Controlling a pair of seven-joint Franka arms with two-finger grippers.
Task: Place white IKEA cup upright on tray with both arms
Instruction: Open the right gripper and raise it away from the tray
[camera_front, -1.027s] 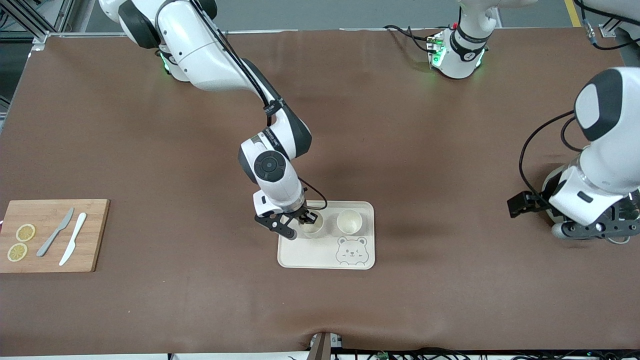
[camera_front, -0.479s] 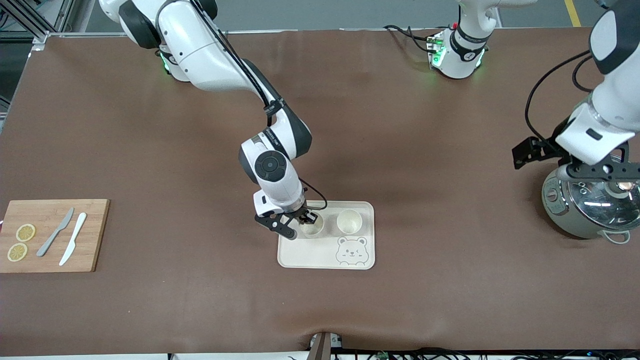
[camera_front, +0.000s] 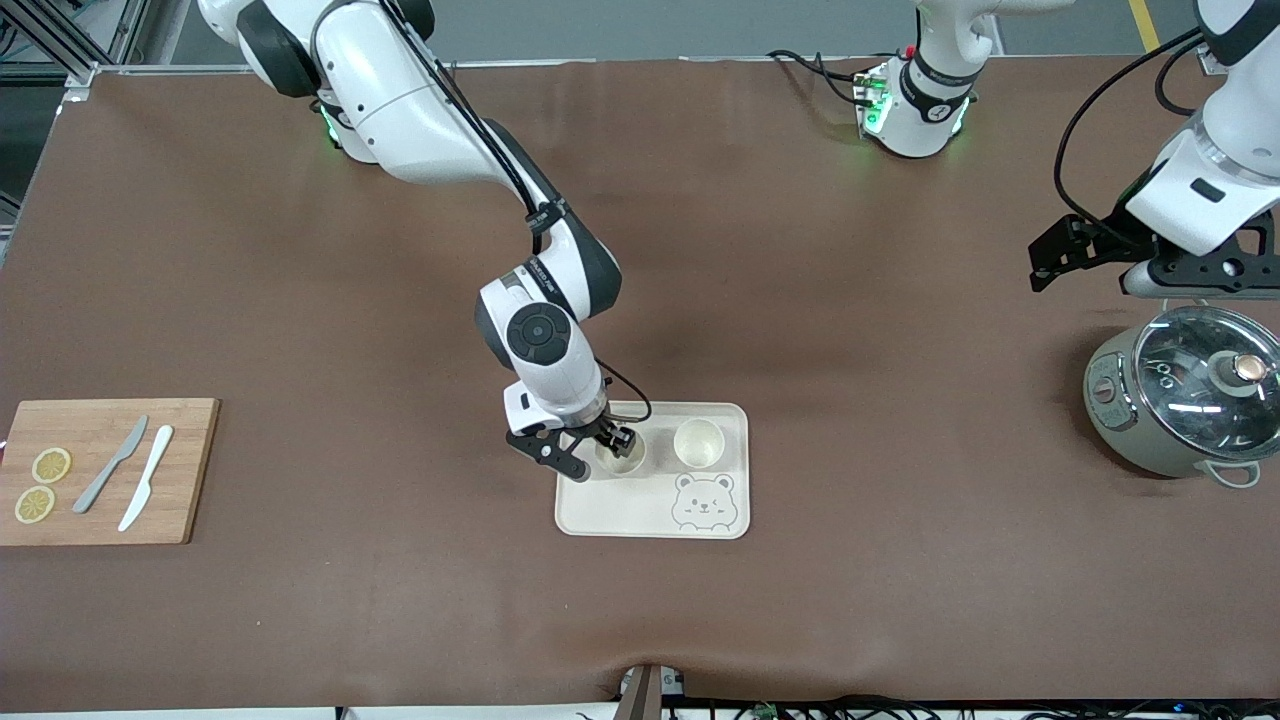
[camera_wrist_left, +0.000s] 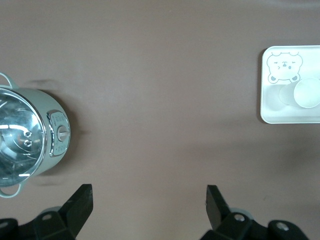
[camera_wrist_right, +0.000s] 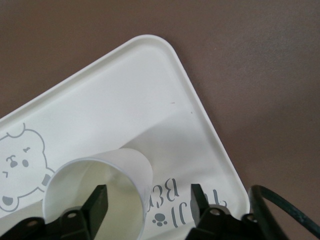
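The cream tray (camera_front: 620, 510) with the grey bear drawing lies mid-table. Two white cups stand upright on it, side by side. My right gripper (camera_front: 608, 447) is low over the cup (camera_front: 626, 457) toward the right arm's end. In the right wrist view the gripper (camera_wrist_right: 149, 205) is open, with one finger inside that cup (camera_wrist_right: 125, 165) and one outside its wall, over the tray (camera_wrist_right: 125, 100). The second cup (camera_front: 698, 443) stands free. My left gripper (camera_front: 1200, 278) is open and empty, up over the table beside a pot; it shows open in the left wrist view (camera_wrist_left: 149, 202).
A grey-green pot (camera_front: 1190, 400) with a glass lid stands at the left arm's end. A wooden cutting board (camera_front: 100, 510) with two knives and lemon slices lies at the right arm's end. The tray (camera_wrist_left: 290, 119) also shows in the left wrist view.
My left gripper has risen from the pot and moved toward the robots' bases, uncovering the lidded pot. My right gripper has stayed at the cup, shifting only slightly.
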